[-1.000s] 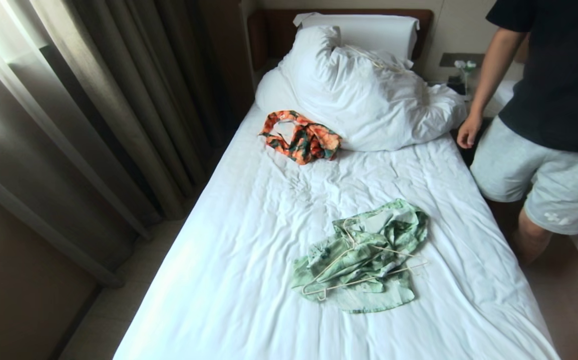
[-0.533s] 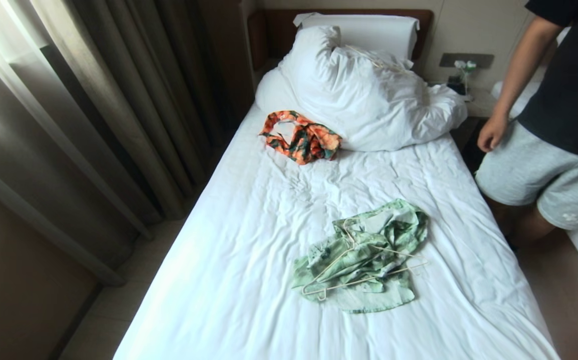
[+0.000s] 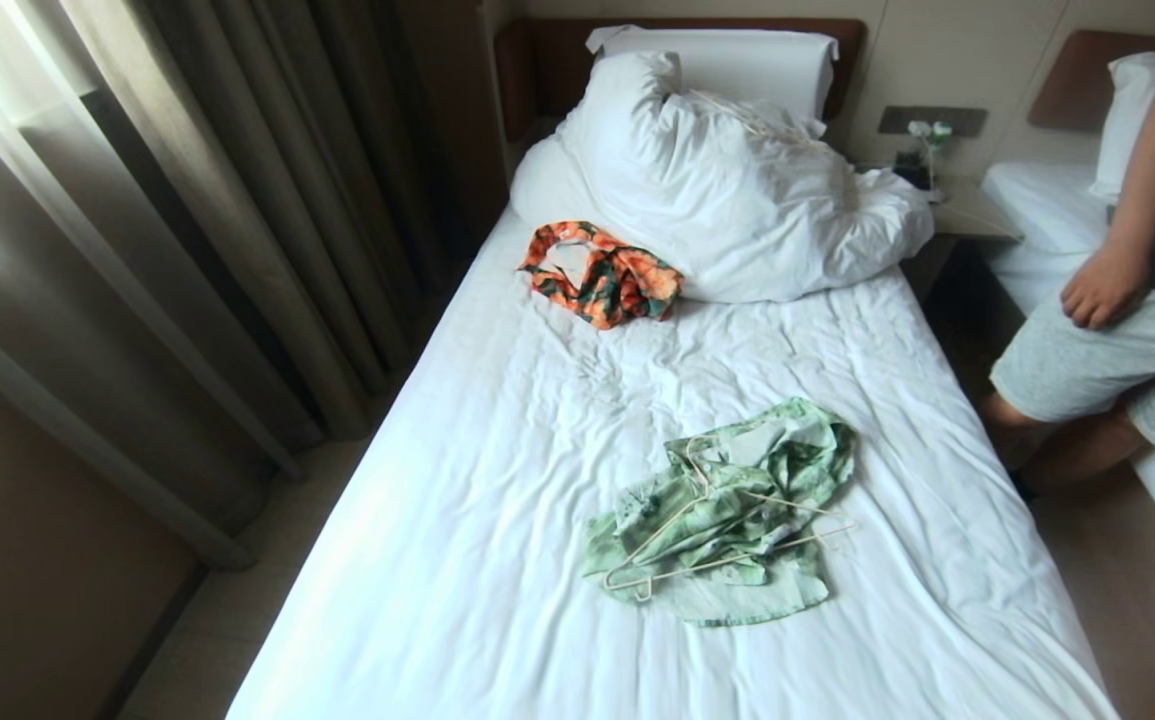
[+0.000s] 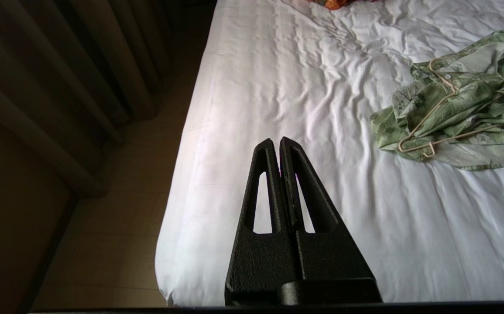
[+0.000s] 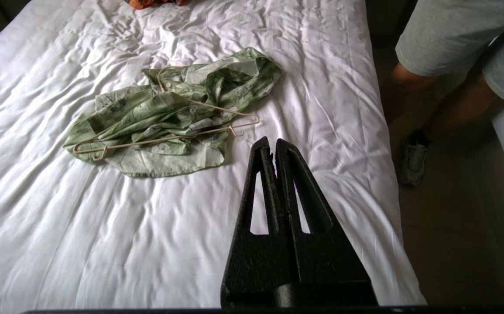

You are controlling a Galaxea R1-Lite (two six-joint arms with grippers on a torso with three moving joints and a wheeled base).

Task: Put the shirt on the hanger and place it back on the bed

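The green and white shirt lies crumpled on the bed, a little right of the middle. The cream hanger rests flat on top of it, hook toward the pillows. Both show in the left wrist view as shirt and hanger, and in the right wrist view as shirt and hanger. My left gripper is shut and empty above the bed's near left part. My right gripper is shut and empty, hanging over the near right part, short of the shirt. Neither arm shows in the head view.
An orange-and-green garment lies by the bunched duvet and pillows at the headboard. A person sits on the second bed at the right, legs in the aisle, shoe on the floor. Curtains hang along the left.
The person has moved right, away from my bed, and now sits on the other bed. The shirt and hanger have not moved.
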